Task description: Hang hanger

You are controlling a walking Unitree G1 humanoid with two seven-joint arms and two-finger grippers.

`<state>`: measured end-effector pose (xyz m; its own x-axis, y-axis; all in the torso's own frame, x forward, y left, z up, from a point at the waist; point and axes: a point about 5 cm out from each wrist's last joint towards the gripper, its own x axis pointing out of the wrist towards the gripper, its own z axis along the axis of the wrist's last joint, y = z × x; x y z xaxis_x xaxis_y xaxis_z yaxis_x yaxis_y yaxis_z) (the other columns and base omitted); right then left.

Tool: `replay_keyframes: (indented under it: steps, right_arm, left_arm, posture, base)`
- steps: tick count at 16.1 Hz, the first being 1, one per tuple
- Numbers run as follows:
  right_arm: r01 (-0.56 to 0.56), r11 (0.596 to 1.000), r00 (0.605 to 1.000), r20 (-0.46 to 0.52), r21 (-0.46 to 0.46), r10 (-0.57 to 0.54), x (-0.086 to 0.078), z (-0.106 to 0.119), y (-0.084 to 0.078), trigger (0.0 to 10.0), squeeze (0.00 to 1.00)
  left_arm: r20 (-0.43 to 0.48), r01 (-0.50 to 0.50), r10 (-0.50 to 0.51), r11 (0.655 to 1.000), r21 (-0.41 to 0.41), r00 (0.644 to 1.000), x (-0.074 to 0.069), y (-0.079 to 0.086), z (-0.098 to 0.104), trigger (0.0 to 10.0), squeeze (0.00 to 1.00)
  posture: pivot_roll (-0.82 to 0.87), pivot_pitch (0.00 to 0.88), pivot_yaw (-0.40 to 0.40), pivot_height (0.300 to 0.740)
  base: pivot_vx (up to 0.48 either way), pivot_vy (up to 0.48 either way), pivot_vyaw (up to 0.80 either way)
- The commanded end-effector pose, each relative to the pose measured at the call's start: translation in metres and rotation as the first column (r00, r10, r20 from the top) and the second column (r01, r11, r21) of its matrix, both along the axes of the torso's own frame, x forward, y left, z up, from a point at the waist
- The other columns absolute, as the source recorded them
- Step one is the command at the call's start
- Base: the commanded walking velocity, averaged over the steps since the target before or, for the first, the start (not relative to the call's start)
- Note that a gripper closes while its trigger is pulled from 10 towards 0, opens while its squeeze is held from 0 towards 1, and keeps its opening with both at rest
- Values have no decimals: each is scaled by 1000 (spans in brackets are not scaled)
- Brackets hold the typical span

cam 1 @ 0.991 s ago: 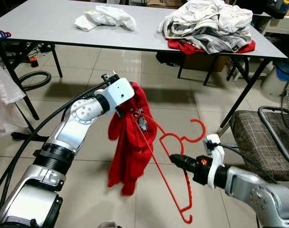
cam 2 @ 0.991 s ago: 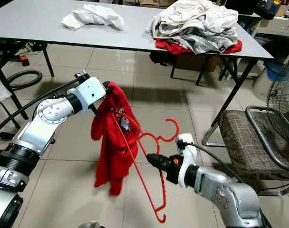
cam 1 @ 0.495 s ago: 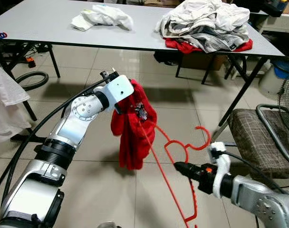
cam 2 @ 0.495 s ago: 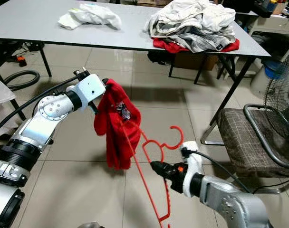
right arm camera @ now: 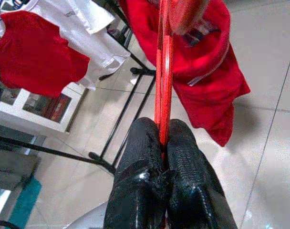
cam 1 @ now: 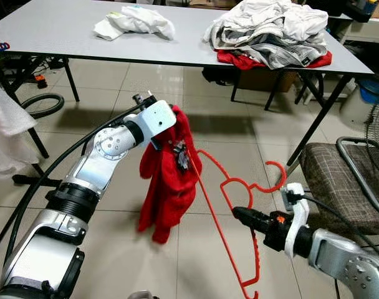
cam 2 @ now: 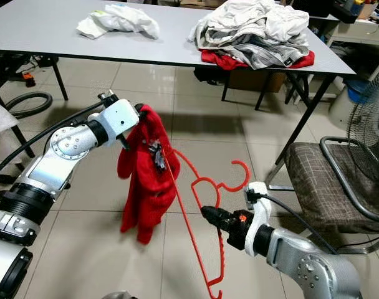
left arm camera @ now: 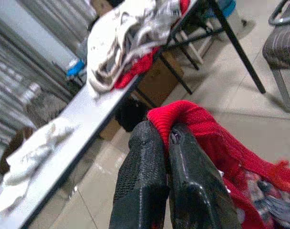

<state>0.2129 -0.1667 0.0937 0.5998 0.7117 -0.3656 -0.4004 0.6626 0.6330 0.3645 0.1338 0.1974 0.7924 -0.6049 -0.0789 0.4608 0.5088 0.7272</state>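
We see the left gripper (cam 1: 159, 144) raised over the tiled floor (cam 1: 115, 249), its ribbed black fingers (left arm camera: 145, 162) pressed together on a fold of a red knit garment (cam 1: 171, 180), which hangs limp below it in soft folds. The right gripper (cam 1: 238, 213), lower and to the right, has its textured fingers (right arm camera: 145, 157) clamped on the thin rod of a red plastic hanger (cam 1: 239, 249). The hanger stands roughly upright in mid-air between the two arms: one slender arm slants up into the garment, the curved hook (cam 1: 277, 171) points toward the chair (cam 1: 339, 180), and the other end curls near the floor. Behind, a flat grey table (cam 1: 65, 31) on black legs carries a crumpled white cloth (cam 1: 136, 22) and a heap of white, grey and red clothes (cam 1: 270, 31). The chair has a checked fabric seat and a bent metal tube frame. In the right wrist view a red shirt (right arm camera: 35, 52) and a white shirt (right arm camera: 88, 28) hang on a dark rack (right arm camera: 121, 109).
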Motion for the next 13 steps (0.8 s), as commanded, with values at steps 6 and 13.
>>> replay_keyframes:
  steps: [6, 13]
  right_arm:
    - [-3, 1000, 996, -86, -5, 2, 5, -15, 4, 10000, 0]
    - [123, 990, 973, -203, 70, -106, 6, -23, -6, 10000, 0]
  left_arm:
    - [123, 146, -141, 989, -26, 982, -12, -22, 33, 10000, 0]
    - [272, 337, -321, 942, -11, 907, -37, -36, 59, 10000, 0]
  posture:
    - [79, 43, -54, 740]
    - [78, 55, -59, 740]
  base:
    - [0, 0, 0]
    - [0, 0, 0]
